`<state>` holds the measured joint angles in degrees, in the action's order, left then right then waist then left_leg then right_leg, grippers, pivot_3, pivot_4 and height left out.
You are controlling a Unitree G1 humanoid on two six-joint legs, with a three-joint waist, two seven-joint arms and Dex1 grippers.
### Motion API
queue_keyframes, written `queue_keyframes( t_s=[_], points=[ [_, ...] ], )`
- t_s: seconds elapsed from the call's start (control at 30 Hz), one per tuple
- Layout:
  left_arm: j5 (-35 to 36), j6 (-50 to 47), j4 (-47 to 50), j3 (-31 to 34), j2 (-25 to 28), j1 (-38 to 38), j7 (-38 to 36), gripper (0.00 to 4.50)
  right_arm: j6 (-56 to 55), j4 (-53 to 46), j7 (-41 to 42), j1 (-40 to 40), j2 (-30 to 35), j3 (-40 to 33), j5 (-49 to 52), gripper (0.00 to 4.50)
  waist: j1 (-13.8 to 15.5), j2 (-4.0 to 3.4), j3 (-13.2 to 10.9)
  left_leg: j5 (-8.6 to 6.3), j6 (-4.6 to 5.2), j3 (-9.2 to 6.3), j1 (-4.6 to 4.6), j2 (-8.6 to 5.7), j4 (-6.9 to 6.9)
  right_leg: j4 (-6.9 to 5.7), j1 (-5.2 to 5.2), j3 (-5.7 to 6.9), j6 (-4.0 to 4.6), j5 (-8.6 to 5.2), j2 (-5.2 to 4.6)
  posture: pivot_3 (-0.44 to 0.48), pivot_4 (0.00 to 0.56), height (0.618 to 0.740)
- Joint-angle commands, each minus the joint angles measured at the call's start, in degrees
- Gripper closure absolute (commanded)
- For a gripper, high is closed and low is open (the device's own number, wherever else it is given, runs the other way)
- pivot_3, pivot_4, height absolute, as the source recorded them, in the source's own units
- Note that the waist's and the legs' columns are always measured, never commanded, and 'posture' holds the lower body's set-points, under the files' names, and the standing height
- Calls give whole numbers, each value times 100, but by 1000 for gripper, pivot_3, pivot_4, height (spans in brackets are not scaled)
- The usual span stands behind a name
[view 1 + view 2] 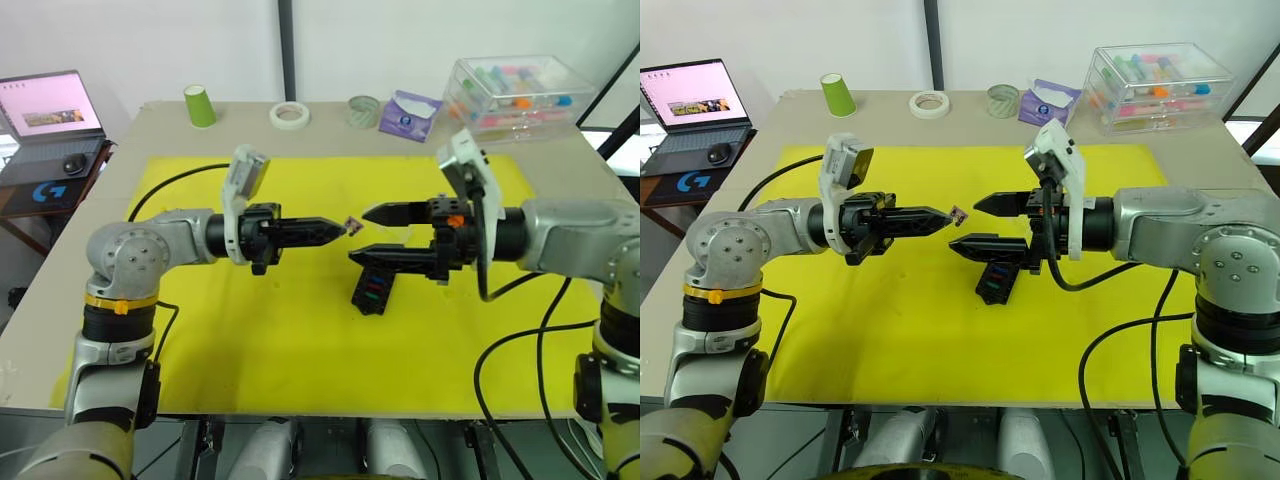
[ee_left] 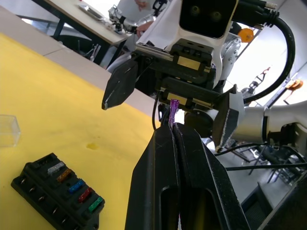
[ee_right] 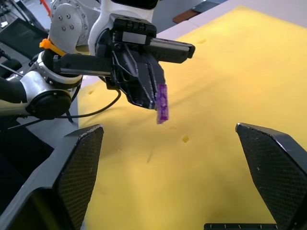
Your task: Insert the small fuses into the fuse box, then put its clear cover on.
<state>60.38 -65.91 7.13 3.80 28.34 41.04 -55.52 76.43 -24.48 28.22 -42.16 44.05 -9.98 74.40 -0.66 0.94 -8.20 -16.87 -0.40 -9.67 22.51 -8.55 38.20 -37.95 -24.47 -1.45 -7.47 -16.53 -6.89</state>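
My left gripper [image 1: 340, 229] is shut on a small purple fuse [image 1: 351, 224], held in the air above the yellow mat [image 1: 280, 340]. Facing it, fingertip to fingertip, my right gripper [image 1: 358, 236] is open, with the purple fuse [image 3: 162, 103] just short of the gap between its fingers. The black fuse box [image 1: 372, 290] lies on the mat below the right gripper. In the left wrist view the fuse box [image 2: 57, 191] holds a row of grey, orange, blue, red and teal fuses. The clear cover [image 2: 8, 130] lies on the mat beside it.
A large clear storage box [image 1: 520, 95] with coloured contents stands at the back right. Along the back edge are a green cup [image 1: 200, 105], a tape roll [image 1: 289, 115], a second roll [image 1: 364, 111] and a purple packet [image 1: 408, 113]. A laptop [image 1: 50, 105] sits on a side table at the left.
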Motion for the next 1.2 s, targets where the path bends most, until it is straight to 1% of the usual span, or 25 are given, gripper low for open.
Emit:
queue_keyframes(
  t_s=[0.03, 0.1, 0.2, 0.27, 0.5, 0.6, 0.67, 1.2],
  points=[
    [125, 22, 102, 97, 89, 91, -91, 4500, -121, 52, -186, -42, 51, -336, 507, 24, 3, 0, 0, 0, 0, 0, 0, 0, 0, 0, 0, 0, 0, 0, 0, 0, 150, 740],
    [139, 21, 97, 89, 96, 94, -112, 4500, -142, 82, -324, -37, 51, -346, 678, 24, 7, 0, 0, 0, 0, 0, 0, 0, 0, 1, 0, 0, 0, 0, 0, 0, 150, 740],
    [135, 28, 102, 59, 102, 106, -164, 4500, -181, 80, -474, -29, 73, -281, 795, 665, 3, 0, 0, 0, 0, 0, 0, 0, 0, 2, 1, 0, 0, 0, 0, 0, 150, 740],
    [118, 38, 107, 38, 117, 113, -208, 4500, -202, 84, -551, -32, 78, -234, 869, 1287, 2, 0, 0, 0, 0, 0, 0, 0, -1, 2, 1, 0, 0, 0, 0, 0, 150, 740],
    [79, 76, 96, 28, 120, 138, -249, 4500, -241, 99, -645, -32, 130, -78, 872, 1287, 3, 0, 0, 0, 0, 0, 0, 0, -1, 2, 1, 0, 0, 0, 0, 0, 150, 740],
    [111, 56, 127, 53, 128, 119, -233, 4500, -267, 117, -661, -34, 143, -39, 899, 1845, 3, 0, 0, 0, 0, 0, 0, 0, -1, 2, 1, 0, 0, 0, 0, 0, 150, 740],
    [110, 59, 129, 56, 133, 114, -234, 4500, -282, 132, -669, -38, 145, -32, 938, 2485, 3, 0, 0, 0, 0, 0, 0, 0, -1, 2, 1, 0, 0, 0, 0, 0, 150, 740],
    [31, 145, 117, 6, 149, 110, -287, 4500, -390, 160, -826, -54, 228, 1, 1245, 2485, 4, 0, 0, 0, 0, 0, 0, 0, -1, 2, 1, 0, 0, 0, 0, 0, 150, 740]
  ],
)
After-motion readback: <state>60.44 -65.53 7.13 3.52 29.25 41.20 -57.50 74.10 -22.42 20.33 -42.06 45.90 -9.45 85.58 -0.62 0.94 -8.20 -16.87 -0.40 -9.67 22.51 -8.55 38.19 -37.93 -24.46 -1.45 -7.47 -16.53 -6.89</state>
